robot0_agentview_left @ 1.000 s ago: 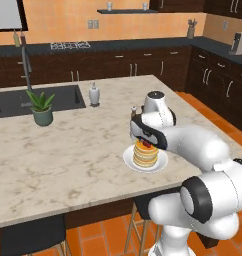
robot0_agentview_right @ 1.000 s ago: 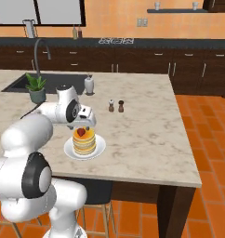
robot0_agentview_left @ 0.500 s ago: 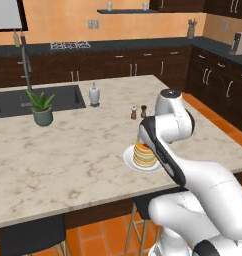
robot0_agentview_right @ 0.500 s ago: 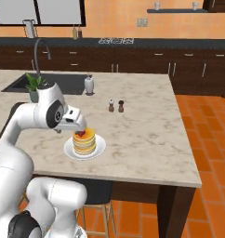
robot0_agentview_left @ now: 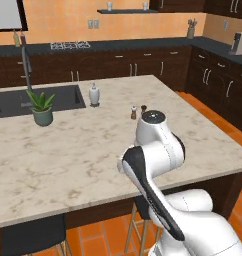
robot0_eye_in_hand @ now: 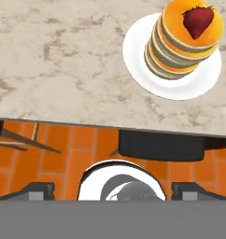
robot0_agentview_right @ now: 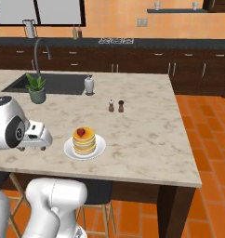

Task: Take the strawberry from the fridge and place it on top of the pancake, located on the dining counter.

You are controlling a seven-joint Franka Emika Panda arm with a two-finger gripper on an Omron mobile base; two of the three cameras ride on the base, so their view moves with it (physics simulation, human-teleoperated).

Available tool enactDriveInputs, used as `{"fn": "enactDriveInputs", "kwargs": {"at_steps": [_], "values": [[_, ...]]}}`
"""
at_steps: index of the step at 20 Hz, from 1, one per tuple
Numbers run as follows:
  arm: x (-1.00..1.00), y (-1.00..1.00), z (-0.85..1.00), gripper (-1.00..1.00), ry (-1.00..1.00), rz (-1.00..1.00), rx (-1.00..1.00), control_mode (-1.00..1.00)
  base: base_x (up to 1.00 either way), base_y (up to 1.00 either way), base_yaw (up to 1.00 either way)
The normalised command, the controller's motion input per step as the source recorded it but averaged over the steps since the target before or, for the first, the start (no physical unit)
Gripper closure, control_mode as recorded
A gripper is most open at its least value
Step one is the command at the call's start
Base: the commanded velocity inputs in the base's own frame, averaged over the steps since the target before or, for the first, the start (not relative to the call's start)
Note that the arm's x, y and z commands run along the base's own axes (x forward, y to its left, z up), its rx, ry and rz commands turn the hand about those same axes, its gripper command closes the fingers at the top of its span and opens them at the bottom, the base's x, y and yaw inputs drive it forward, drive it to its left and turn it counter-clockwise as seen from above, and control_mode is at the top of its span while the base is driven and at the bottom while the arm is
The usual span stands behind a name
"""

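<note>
Red and small, the strawberry [robot0_agentview_right: 80, 133] sits on top of the pancake stack [robot0_agentview_right: 84, 141], on a white plate [robot0_agentview_right: 100, 148] near the front edge of the dining counter [robot0_agentview_right: 147, 139]. The gripper [robot0_eye_in_hand: 113, 187] has its fingers wide apart (nothing between them), over the orange floor [robot0_eye_in_hand: 59, 154] beside the counter's edge.

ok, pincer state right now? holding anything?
Pincer: open, holding nothing. The small red strawberry sits on top of the tan pancake stack, apart from the pincer.
</note>
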Motion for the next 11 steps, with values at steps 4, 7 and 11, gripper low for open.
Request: {"fn": "enactDriveInputs", "kwargs": {"at_steps": [4, 7, 11], "values": [[-0.14, 0.72, -0.72, -1.00, 0.22, 0.20, -0.15, -1.00, 0.00, 0.00, 0.00], [0.00, 0.10, -0.59, -1.00, 0.12, 0.06, -0.08, -1.00, 0.00, 0.00, 0.00], [0.00, 0.00, -0.14, -1.00, 0.32, -0.02, -0.09, -1.00, 0.00, 0.00, 0.00]]}}
